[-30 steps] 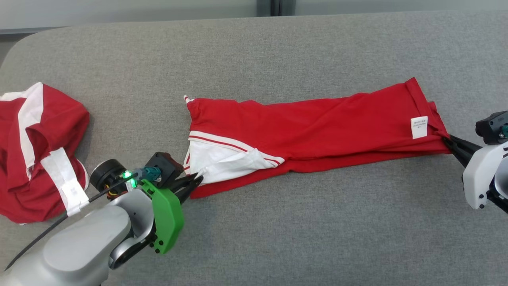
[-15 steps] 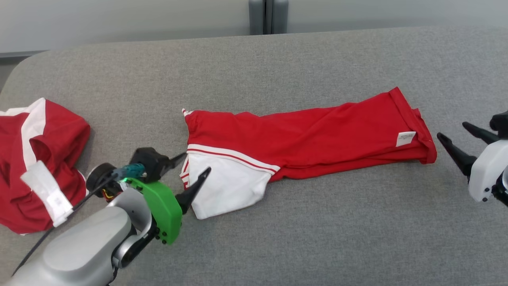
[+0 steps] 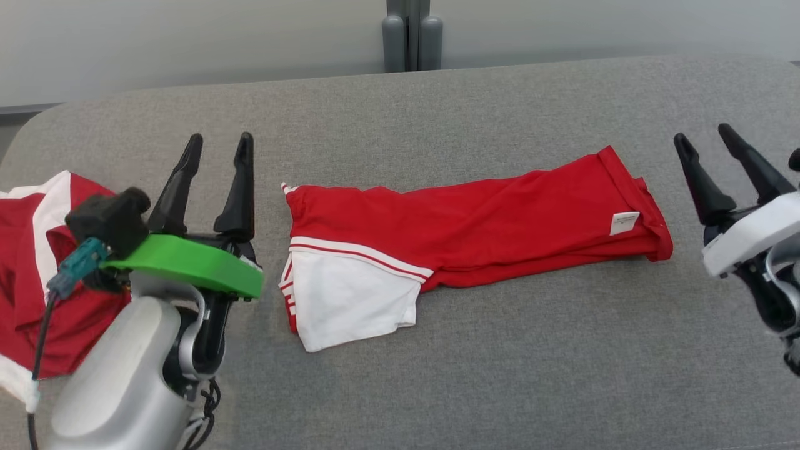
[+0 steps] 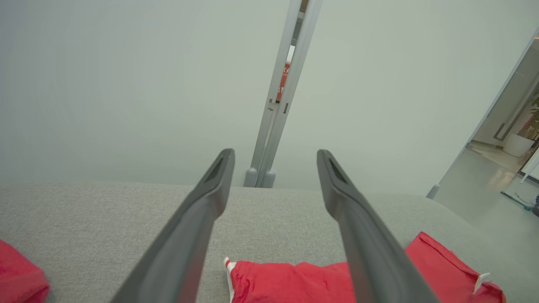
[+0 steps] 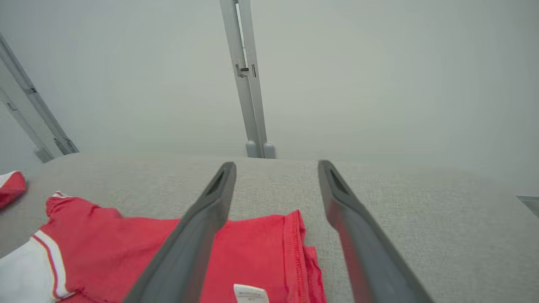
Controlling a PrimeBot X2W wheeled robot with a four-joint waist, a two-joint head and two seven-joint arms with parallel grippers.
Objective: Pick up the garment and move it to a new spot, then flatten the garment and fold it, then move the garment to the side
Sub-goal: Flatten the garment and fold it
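My left gripper (image 3: 220, 139) and right gripper (image 3: 702, 134) stand wide, empty; the garment (image 3: 475, 231) looks light and limp, so I'd pinch its ends at 9 and 3 o'clock

Open across near strip of worktop (image 3: 475, 400), in front of folded garment (image 3: 487, 219). Open too along far strip up to far edge, except at grey post (image 3: 412, 37) behind centre. Blocked at middle by folded garment, flat and low. Narrow bare gap at left between it and 2nd crumpled garment (image 3: 37, 262); taken up by left gripper (image 3: 221, 139), jaws spread. Clear at right between hem and right gripper (image 3: 702, 134), jaws spread, apart from cloth.
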